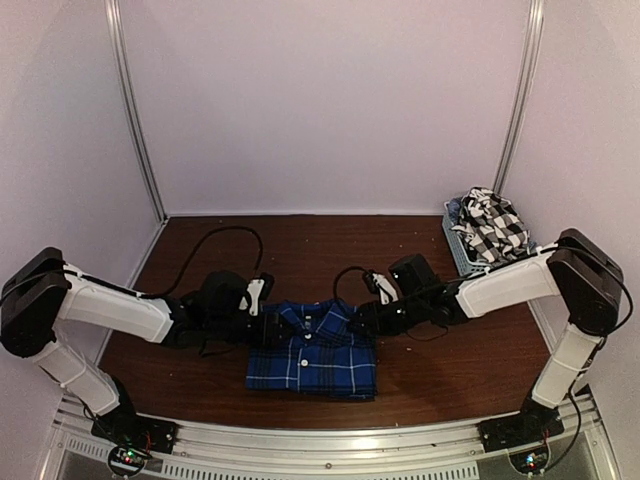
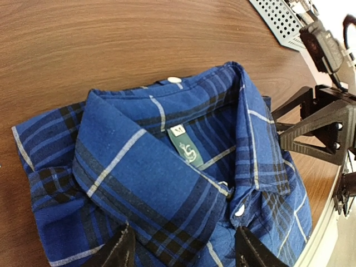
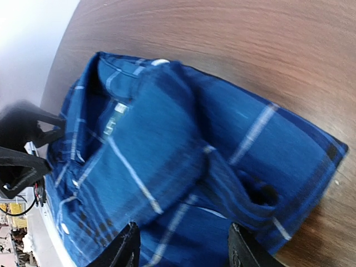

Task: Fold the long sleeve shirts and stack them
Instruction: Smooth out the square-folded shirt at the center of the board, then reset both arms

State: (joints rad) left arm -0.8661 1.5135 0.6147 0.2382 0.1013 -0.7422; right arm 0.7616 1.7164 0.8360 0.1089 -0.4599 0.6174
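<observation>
The royal-blue plaid shirt (image 1: pixel 312 350) lies folded into a rectangle on the brown table, collar toward the back. It fills the left wrist view (image 2: pixel 167 183) and the right wrist view (image 3: pixel 183 167). My left gripper (image 1: pixel 268 326) is open at the shirt's left collar side, fingers (image 2: pixel 119 250) spread over the cloth. My right gripper (image 1: pixel 358 322) is open at the shirt's right collar side, fingers (image 3: pixel 127 250) spread above the cloth. The black-and-white check shirt (image 1: pixel 492 225) sits crumpled in the grey basket (image 1: pixel 458 240) at the back right.
The table (image 1: pixel 250 250) has white walls on three sides and a metal rail along the near edge. The right gripper's black frame shows in the left wrist view (image 2: pixel 317 130). A corner of the basket shows there too (image 2: pixel 278 19).
</observation>
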